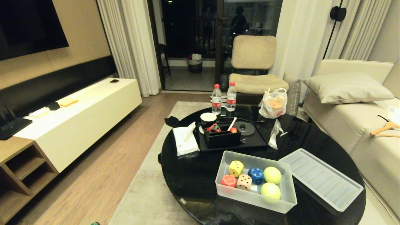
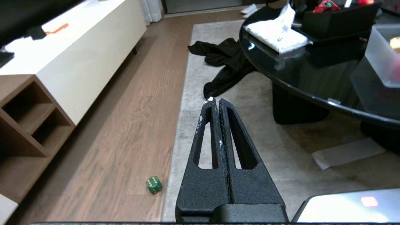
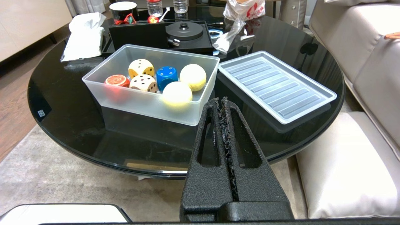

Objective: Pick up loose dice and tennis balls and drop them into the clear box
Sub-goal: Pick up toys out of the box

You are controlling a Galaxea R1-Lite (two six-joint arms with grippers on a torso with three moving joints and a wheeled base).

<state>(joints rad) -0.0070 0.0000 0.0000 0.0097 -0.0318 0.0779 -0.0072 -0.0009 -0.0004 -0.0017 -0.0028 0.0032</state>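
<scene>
Lying loose on the wood floor beside the rug, the green die (image 2: pixel 153 184) looks light and soft, best pinched across two flat faces. The other dice and both balls already sit in the box (image 1: pixel 225 162) on the table (image 1: pixel 187 175). Both the left gripper (image 2: pixel 215 100) and right gripper (image 3: pixel 220 100) hang low and empty, jaws pressed together.
</scene>
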